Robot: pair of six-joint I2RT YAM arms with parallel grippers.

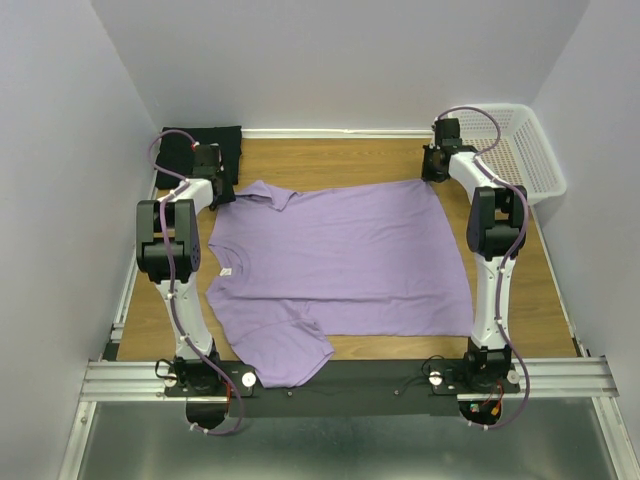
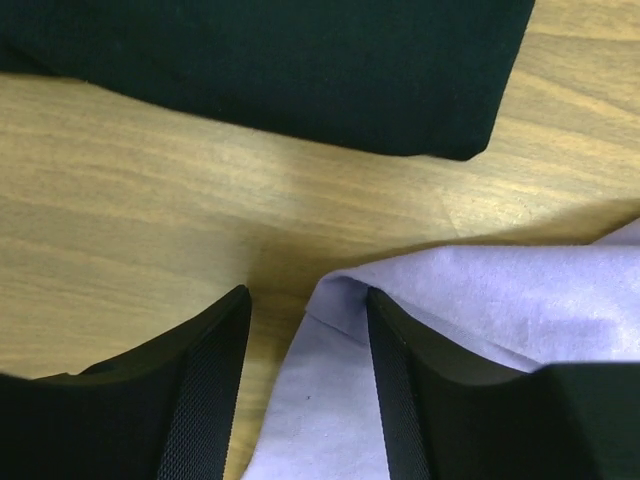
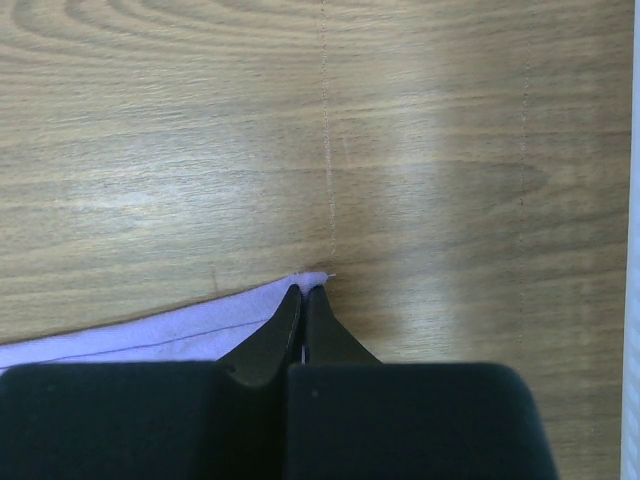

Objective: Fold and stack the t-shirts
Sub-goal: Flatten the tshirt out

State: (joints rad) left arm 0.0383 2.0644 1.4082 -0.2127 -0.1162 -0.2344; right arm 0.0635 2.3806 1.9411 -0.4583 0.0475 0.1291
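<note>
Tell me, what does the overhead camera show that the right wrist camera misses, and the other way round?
Only overhead: the whole lavender t-shirt spread flat, the black t-shirt folded small at the far left corner, and the white basket at the far right. Only right wrist: a close look at the right gripper, its fingers closed together on the lavender shirt's corner. Both: lavender cloth and the wooden table.

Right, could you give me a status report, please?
Right gripper shut on lavender t-shirt corner. Left gripper open at its sleeve. Black t-shirt folded aside, nothing obstructing.
</note>
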